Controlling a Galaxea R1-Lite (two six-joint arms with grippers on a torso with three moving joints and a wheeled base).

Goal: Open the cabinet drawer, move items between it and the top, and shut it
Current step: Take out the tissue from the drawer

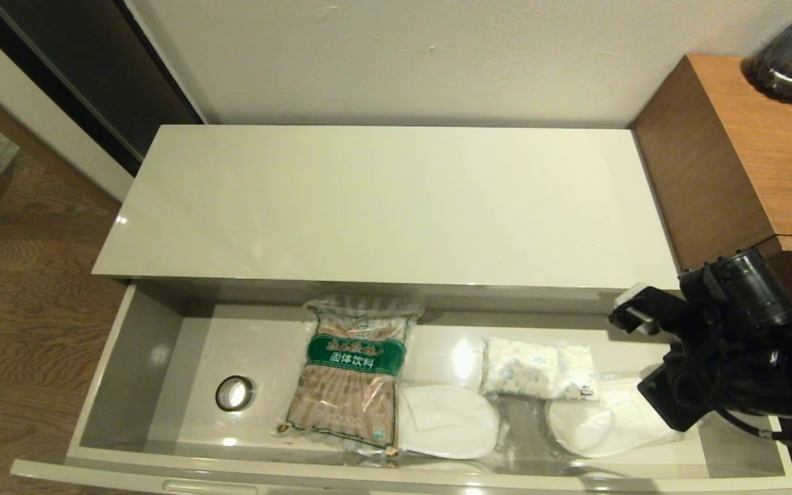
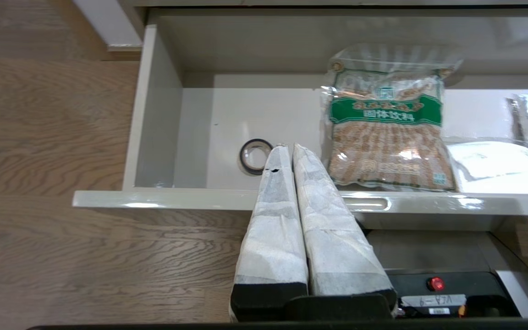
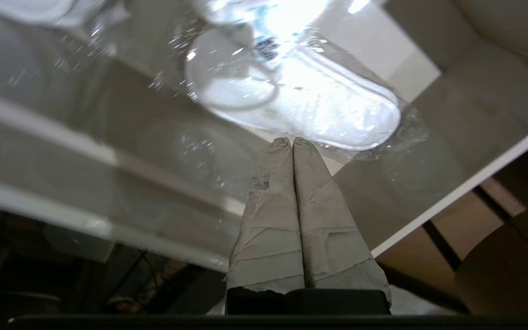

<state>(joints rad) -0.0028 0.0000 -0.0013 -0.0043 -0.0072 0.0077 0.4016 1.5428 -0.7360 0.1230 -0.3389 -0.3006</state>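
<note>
With the drawer (image 1: 128, 357) pulled fully out beneath the bare top (image 1: 382, 199), the head view shows the packet (image 1: 351, 375) lying lengthwise front-to-back at mid-drawer, the tape roll (image 1: 235, 393) to its left and the white pack (image 1: 540, 370) to its right, nearest the right gripper's arm over the drawer's right end. From the left wrist, the left gripper (image 2: 287, 149), fingers pressed together, hangs outside the drawer front, the roll just beyond its tips. From the right wrist, the right gripper (image 3: 288, 142), also closed and empty, points at a slipper (image 3: 310, 105) inside the drawer.
</note>
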